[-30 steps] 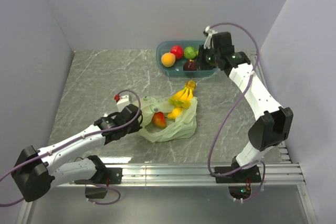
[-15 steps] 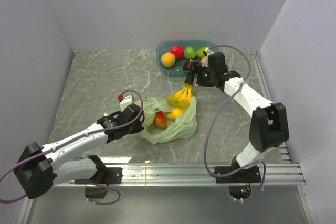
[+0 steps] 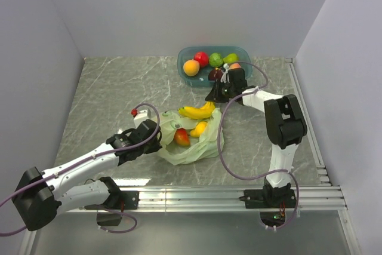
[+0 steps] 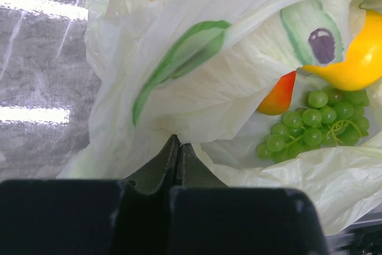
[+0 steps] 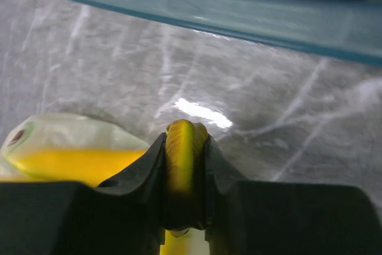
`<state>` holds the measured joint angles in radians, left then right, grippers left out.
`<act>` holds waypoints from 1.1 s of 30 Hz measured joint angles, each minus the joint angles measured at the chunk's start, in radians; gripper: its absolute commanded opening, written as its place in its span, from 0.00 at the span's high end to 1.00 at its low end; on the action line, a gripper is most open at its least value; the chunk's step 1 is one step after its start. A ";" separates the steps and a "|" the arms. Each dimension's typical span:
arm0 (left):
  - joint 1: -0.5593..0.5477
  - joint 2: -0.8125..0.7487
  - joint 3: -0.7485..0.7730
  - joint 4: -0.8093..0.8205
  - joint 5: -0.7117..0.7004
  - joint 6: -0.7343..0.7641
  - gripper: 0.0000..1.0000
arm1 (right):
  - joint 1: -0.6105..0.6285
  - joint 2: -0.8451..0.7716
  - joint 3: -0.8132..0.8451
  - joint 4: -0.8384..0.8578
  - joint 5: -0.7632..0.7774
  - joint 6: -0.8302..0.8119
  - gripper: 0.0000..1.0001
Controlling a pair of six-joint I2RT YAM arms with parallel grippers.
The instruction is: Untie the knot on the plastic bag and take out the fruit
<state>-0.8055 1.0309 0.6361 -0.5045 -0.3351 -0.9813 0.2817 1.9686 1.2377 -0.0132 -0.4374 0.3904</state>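
The pale green plastic bag [image 3: 194, 144] lies open on the marble table, with no knot showing. My left gripper [image 3: 156, 143] is shut on the bag's left edge [image 4: 179, 111]. In the bag lie a red-orange mango [image 3: 181, 137], a yellow fruit [image 3: 199, 128] and a green grape bunch [image 4: 313, 123]. The yellow banana bunch [image 3: 198, 111] lies at the bag's far rim. My right gripper [image 3: 215, 95] is shut on the banana stem [image 5: 185, 147], low over the table between bag and bowl.
A teal bowl [image 3: 185, 73] stands at the back, its wall close ahead of the right gripper [image 5: 239, 13]. It holds an orange fruit [image 3: 191, 67], a red apple [image 3: 201, 58], green fruits [image 3: 216, 59] and a dark purple fruit [image 3: 215, 73]. Grey walls enclose the table.
My right arm has come down from over the bowl to the bananas and shut on the stem. The bunch has tipped from upright to lying flat. My left gripper has held the bag.
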 measured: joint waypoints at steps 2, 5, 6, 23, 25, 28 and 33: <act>0.000 -0.001 0.000 -0.005 -0.001 0.000 0.99 | 0.000 -0.017 -0.001 0.021 -0.017 0.000 1.00; 0.000 -0.001 0.000 -0.018 -0.003 -0.001 1.00 | 0.002 -0.092 -0.004 0.016 -0.017 -0.011 1.00; 0.000 -0.001 0.000 -0.021 -0.003 -0.001 0.99 | 0.002 -0.128 -0.002 0.013 -0.016 -0.018 1.00; 0.000 0.001 0.001 -0.063 -0.033 -0.003 0.99 | -0.017 -0.101 0.547 -0.031 0.359 -0.097 0.87; 0.000 0.001 0.006 -0.068 -0.034 -0.003 0.99 | -0.021 -0.026 0.598 -0.037 0.407 -0.102 0.66; 0.000 0.001 0.015 -0.072 -0.037 -0.003 1.00 | -0.033 0.109 0.701 -0.085 0.467 -0.101 0.30; 0.000 0.001 0.028 -0.080 -0.039 -0.004 1.00 | -0.045 0.224 0.787 -0.192 0.541 -0.120 0.11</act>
<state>-0.8055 1.0317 0.6640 -0.5850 -0.3737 -0.9855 0.2363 2.1921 2.0243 -0.2050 0.1032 0.2703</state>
